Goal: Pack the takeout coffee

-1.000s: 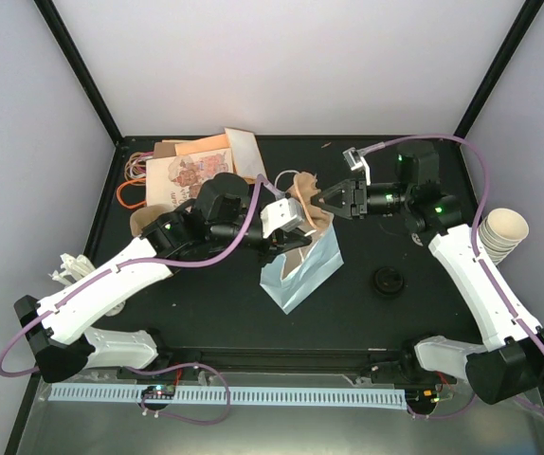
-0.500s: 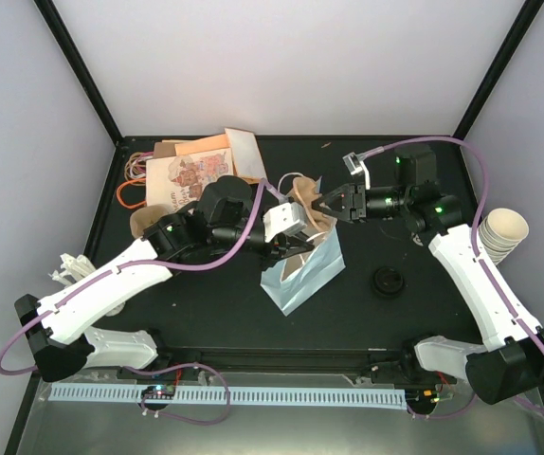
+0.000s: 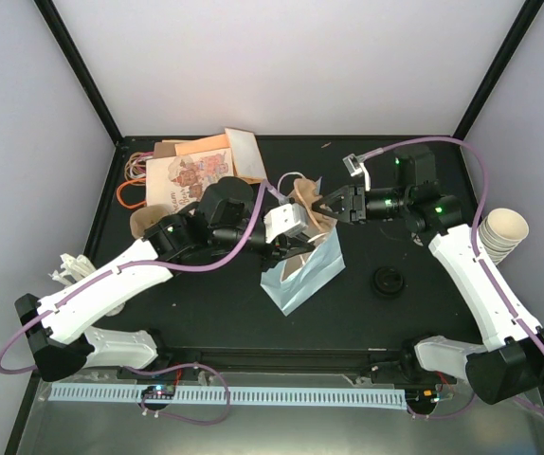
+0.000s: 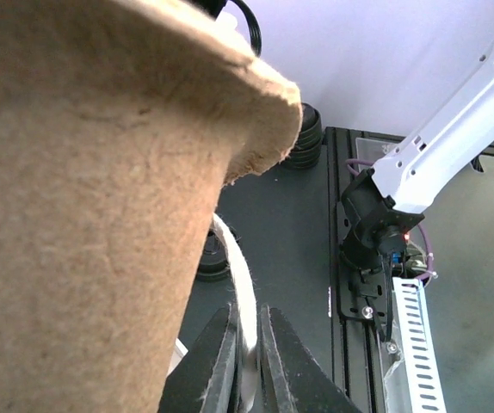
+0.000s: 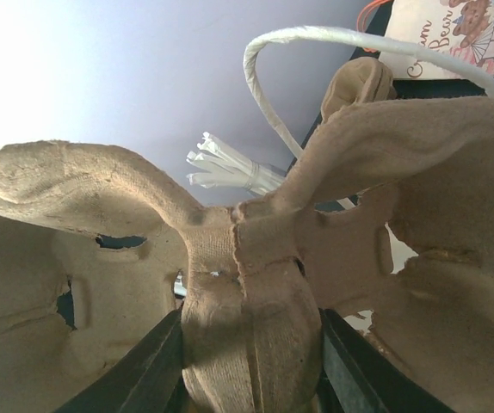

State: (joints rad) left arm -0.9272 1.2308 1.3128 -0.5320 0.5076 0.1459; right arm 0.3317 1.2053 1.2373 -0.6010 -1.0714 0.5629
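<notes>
We are holding carrier (image 5: 256, 249) and handle (image 4: 245, 288).
Our right gripper (image 5: 249, 361) is clamping the carrier's middle ridge; our left gripper (image 4: 245, 348) is pinching the white handle.

Only a partial "Bea…" shows on the printed paper bag (image 5: 462, 26)
</notes>
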